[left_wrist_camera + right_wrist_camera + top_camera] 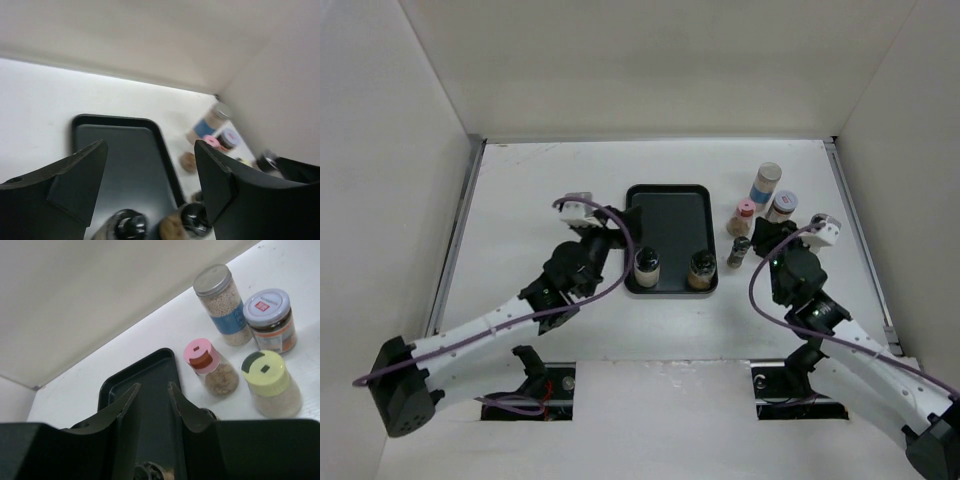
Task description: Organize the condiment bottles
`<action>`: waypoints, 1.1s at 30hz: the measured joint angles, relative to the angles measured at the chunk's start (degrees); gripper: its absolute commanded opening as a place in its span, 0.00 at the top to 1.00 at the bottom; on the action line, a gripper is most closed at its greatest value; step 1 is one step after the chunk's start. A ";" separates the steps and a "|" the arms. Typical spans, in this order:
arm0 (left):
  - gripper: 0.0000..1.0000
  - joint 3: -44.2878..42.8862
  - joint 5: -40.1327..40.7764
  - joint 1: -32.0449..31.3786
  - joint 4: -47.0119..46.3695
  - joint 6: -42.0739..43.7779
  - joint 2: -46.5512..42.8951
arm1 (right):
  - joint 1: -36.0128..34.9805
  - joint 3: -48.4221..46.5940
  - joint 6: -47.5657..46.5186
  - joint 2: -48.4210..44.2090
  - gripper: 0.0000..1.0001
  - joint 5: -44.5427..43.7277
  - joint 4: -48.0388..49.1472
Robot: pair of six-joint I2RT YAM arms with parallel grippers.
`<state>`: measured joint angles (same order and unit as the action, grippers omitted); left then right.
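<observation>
Black tray (665, 215) at mid-bench (540, 180), long side running away from the arms.

Inside the tray, along its near rim:
- left tray bottle (647, 268), dark cap, tan contents, upright
- right tray bottle (700, 269), dark cap, brown contents, upright
- the two stand apart from each other

On the bench right of the tray there is a loose cluster, all upright:
- small dark bottle (739, 252), just beside the tray's right rim
- pink-capped bottle (210, 365), tan contents, just behind the small dark one
- tall bottle (220, 305), silver cap, blue band on the label, farthest back
- squat jar (269, 320), pale lid with a red mark, dark contents, just beside the tall bottle; cannot tell whether they touch
- yellow-capped bottle (272, 382), pale contents, nearest the right arm

Left gripper (150, 147): at the tray's left side, above it. Jaws wide, nothing between them. Tray floor and the caps of both tray bottles show through the gap.

Right gripper (154, 386): beside the cluster, pointing toward the tray. Jaws drawn in to a narrow slit. No bottle shows between the tips.
</observation>
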<state>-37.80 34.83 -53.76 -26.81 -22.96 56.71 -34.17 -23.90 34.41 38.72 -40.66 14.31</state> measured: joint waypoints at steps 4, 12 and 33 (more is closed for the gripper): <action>0.27 9.38 1.86 7.58 2.86 -5.07 -7.15 | 4.70 -6.51 -2.60 4.24 0.39 1.38 -5.33; 0.13 22.49 -1.27 19.93 9.46 -14.34 -9.05 | 18.47 -19.96 -7.50 18.14 0.00 5.66 -13.79; 0.05 28.76 -6.34 20.65 -1.36 -19.30 -5.44 | 26.18 -50.49 -16.76 58.58 0.00 16.83 -22.73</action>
<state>-9.04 28.49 -33.10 -28.16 -42.26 51.27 -7.99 -74.39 17.65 97.30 -23.83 -8.43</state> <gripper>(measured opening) 0.949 0.998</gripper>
